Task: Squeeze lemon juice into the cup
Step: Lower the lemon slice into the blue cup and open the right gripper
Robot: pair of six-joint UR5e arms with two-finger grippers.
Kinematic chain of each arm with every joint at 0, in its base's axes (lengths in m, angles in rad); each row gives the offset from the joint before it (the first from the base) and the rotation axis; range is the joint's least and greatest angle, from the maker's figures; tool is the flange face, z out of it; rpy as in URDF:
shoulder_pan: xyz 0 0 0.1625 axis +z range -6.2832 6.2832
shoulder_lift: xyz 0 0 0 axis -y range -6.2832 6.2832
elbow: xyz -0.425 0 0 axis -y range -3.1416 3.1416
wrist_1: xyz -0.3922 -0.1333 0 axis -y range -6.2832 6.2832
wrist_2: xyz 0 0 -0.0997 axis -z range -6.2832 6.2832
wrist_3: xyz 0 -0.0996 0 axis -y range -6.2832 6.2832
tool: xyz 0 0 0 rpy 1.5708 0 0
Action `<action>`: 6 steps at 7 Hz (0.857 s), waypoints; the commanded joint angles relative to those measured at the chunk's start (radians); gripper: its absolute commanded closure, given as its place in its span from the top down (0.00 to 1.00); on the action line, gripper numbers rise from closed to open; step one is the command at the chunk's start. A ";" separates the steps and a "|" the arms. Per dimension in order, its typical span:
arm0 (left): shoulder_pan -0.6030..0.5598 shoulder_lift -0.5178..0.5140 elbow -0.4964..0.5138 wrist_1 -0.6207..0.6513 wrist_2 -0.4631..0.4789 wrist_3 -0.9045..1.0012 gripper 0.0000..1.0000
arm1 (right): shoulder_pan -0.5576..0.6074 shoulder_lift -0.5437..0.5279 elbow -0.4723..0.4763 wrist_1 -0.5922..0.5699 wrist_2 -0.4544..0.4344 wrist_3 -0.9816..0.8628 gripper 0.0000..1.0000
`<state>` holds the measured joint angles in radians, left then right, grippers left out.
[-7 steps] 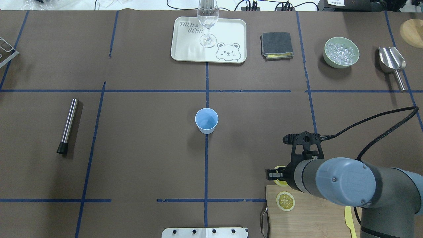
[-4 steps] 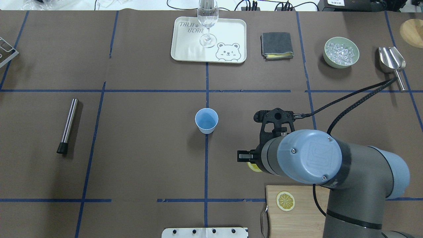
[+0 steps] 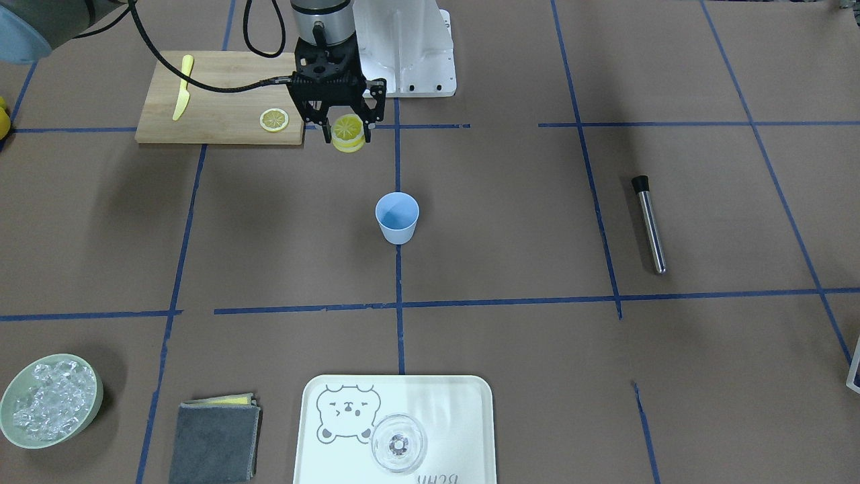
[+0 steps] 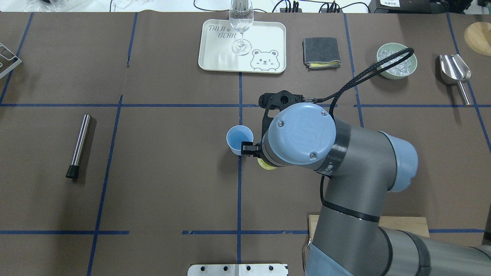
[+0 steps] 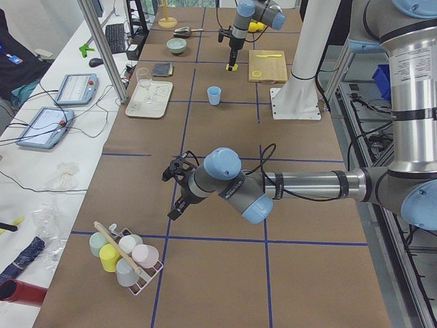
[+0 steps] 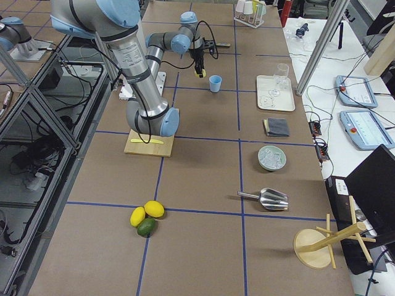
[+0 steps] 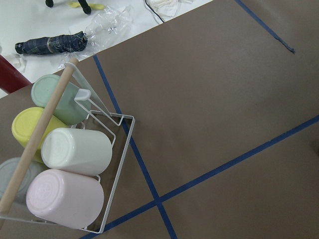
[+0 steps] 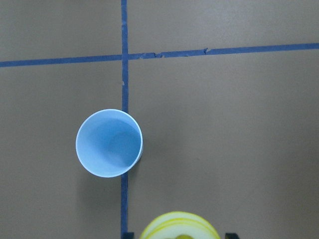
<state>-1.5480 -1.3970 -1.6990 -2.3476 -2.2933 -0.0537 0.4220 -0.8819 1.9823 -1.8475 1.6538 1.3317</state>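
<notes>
The light-blue cup (image 3: pixel 397 216) stands upright and empty at the table's middle; it also shows in the overhead view (image 4: pixel 238 137) and the right wrist view (image 8: pixel 109 143). My right gripper (image 3: pixel 348 132) is shut on the lemon (image 3: pixel 348 129), a thick yellow piece held above the table, on the robot's side of the cup and apart from it. The lemon's rind (image 8: pixel 179 225) shows at the right wrist view's bottom edge. In the overhead view my wrist hides most of the lemon (image 4: pixel 265 165). My left gripper (image 5: pixel 175 190) shows only in the exterior left view; it is open and empty.
A cutting board (image 3: pixel 222 81) holds a thin slice (image 3: pixel 274 119) and a yellow knife (image 3: pixel 183 94). A tray (image 4: pixel 215 57) bears a clear glass (image 4: pixel 241 27). A grey cloth (image 4: pixel 321 51), ice bowl (image 4: pixel 383 71), scoop (image 4: pixel 454 71), steel rod (image 4: pixel 79 145) and cup rack (image 7: pixel 122 119) lie around.
My right arm has carried the lemon from the cutting board's edge leftward and farther from the robot, close to the cup. The cup has not moved.
</notes>
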 commanded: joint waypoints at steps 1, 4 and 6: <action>0.000 0.000 -0.001 0.001 0.000 0.000 1.00 | 0.029 0.122 -0.161 0.010 0.004 -0.009 0.57; 0.000 -0.001 -0.001 0.001 0.000 0.000 1.00 | 0.053 0.210 -0.389 0.138 0.004 -0.025 0.57; 0.000 -0.001 -0.001 0.001 0.000 0.000 1.00 | 0.052 0.207 -0.404 0.137 0.015 -0.025 0.57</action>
<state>-1.5478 -1.3974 -1.6996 -2.3470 -2.2933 -0.0537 0.4743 -0.6745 1.5968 -1.7178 1.6630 1.3074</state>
